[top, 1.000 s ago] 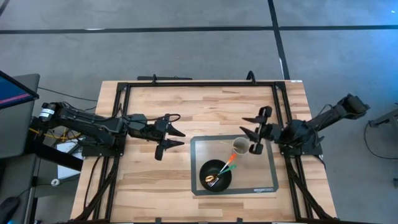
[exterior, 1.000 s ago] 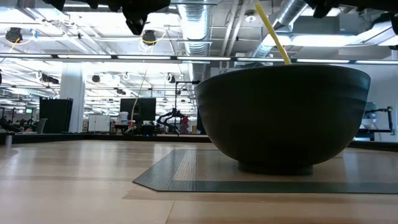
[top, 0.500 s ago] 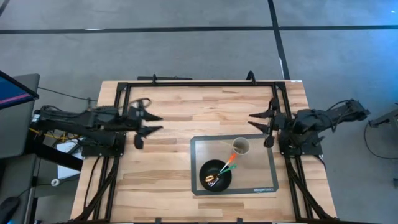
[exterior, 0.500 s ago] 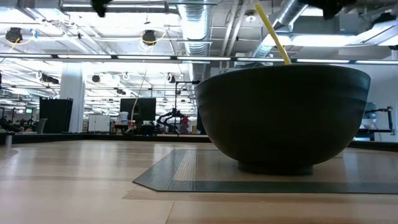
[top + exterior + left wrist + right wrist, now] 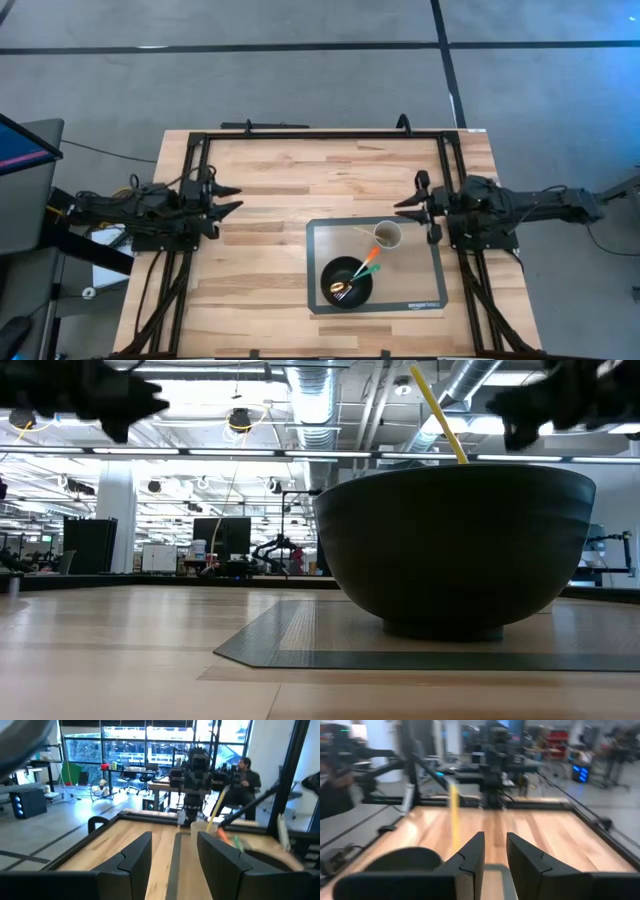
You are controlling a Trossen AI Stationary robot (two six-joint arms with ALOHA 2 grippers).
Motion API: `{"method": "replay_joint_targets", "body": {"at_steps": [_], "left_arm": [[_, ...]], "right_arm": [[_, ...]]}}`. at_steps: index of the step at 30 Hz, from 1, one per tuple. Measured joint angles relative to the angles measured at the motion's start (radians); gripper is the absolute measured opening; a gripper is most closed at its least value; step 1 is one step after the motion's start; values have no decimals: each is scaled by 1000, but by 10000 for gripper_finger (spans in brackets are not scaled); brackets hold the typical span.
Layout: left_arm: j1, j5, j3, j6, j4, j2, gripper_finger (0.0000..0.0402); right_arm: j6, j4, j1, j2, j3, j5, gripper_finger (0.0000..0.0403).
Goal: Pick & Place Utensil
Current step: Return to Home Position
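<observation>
Although the low view is filled by the black bowl [image 5: 455,550], smooth, dark and round-bellied, with only the yellow straw [image 5: 437,412] slanting up behind its rim, the high view lays out the whole set; one gray mat [image 5: 420,290], a thin rectangle with clipped corners, lies flat on the pale wooden table [image 5: 260,260]; one bowl sits on it, and one gray cup [image 5: 387,235] stands on the mat just up and right of the bowl in that picture, the single thin straw leaning in it; two coloured handles lean over the bowl's rim toward the cup, the green spoon [image 5: 366,271] and an orange-handled utensil [image 5: 371,256] beside it. Two dark arms lie at opposite sides; the left gripper [image 5: 232,198] is at the table's left edge, well apart from the mat; the right gripper [image 5: 408,205] is near the cup, not touching it. Only the wrist views show the grip: the left arm's fingers [image 5: 135,857] stand partly open, nothing between them; the right arm's fingers [image 5: 470,857] are parted by a narrower gap, also empty. The left wrist view alone shows a person [image 5: 245,775] seated beyond the table.
</observation>
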Motion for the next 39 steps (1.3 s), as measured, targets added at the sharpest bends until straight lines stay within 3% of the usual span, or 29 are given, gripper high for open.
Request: {"method": "replay_joint_targets", "body": {"at_steps": [7,19,26,39], "left_arm": [[0,-45,-90,69,24,-122,159],[0,-45,-109,14,-68,-116,159],[0,-37,-219,15,91,-115,159],[0,8,-218,-9,97,-61,159]], "right_arm": [[25,11,-120,-50,-121,-41,74],[53,65,-214,-195,-242,-124,74],[54,67,-260,-225,-244,-123,74],[-17,51,-294,-223,-244,-116,74]]}}
